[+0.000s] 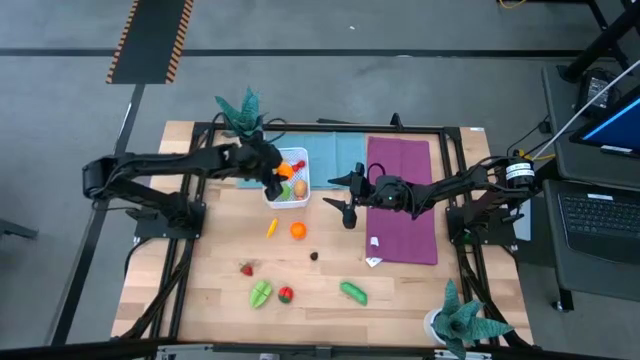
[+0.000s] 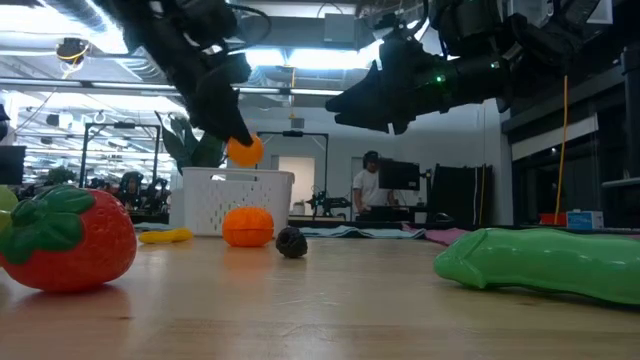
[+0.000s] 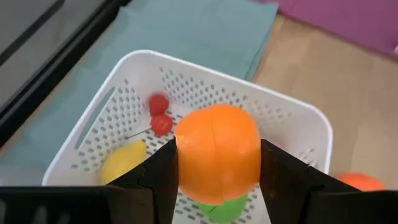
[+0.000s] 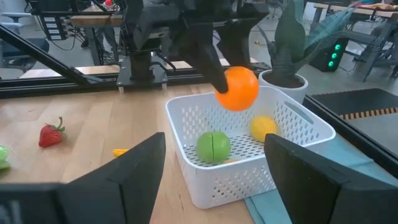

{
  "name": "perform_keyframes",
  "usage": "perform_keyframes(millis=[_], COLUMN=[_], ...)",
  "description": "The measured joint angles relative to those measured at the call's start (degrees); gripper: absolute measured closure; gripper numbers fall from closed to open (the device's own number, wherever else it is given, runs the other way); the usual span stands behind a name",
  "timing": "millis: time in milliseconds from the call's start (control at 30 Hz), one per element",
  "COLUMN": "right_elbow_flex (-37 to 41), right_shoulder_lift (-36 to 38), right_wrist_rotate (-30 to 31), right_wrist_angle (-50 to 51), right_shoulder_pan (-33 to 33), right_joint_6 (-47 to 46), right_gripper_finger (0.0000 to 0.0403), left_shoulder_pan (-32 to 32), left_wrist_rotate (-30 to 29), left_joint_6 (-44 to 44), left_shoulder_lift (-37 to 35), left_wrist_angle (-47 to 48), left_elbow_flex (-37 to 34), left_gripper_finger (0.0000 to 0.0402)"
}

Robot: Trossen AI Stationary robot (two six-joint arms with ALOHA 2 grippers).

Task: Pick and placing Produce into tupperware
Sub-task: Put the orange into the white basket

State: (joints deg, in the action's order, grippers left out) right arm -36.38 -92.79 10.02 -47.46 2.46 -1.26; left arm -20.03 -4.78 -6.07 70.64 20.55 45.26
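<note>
Holding an orange fruit (image 3: 217,154) clamped between its fingers, the left pincer (image 1: 277,176) hangs over the white tupperware (image 1: 301,190), probably to drop it inside. Further right, the right pincer (image 1: 340,195) waits with fingers apart above the worktop (image 1: 400,290).

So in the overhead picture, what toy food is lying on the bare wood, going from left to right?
Strawberry → green leafy piece → yellow piece → small red piece → orange → small dark piece → green pod.
</note>
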Motion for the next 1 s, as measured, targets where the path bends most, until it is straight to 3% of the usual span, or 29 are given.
perform_keyframes(millis=[200,1000], right_elbow_flex=[0.0,0.0], right_shoulder_lift=[0.0,0.0], right_wrist_rotate=[0.0,0.0], right_wrist_angle=[0.3,2.2], right_shoulder_pan=[0.0,0.0], right_joint_6=[-0.1,-0.1], right_gripper_finger=[0.0128,0.0128], left_shoulder_pan=[0.0,-2.0], left_wrist_rotate=[0.0,0.0], left_joint_6=[2.1,3.6], left_shoulder_lift=[3.7,13.8], left_wrist_angle=[2.8,1.2], left_elbow_flex=[3.9,3.6], left_gripper_finger=[0.0227,0.0227])
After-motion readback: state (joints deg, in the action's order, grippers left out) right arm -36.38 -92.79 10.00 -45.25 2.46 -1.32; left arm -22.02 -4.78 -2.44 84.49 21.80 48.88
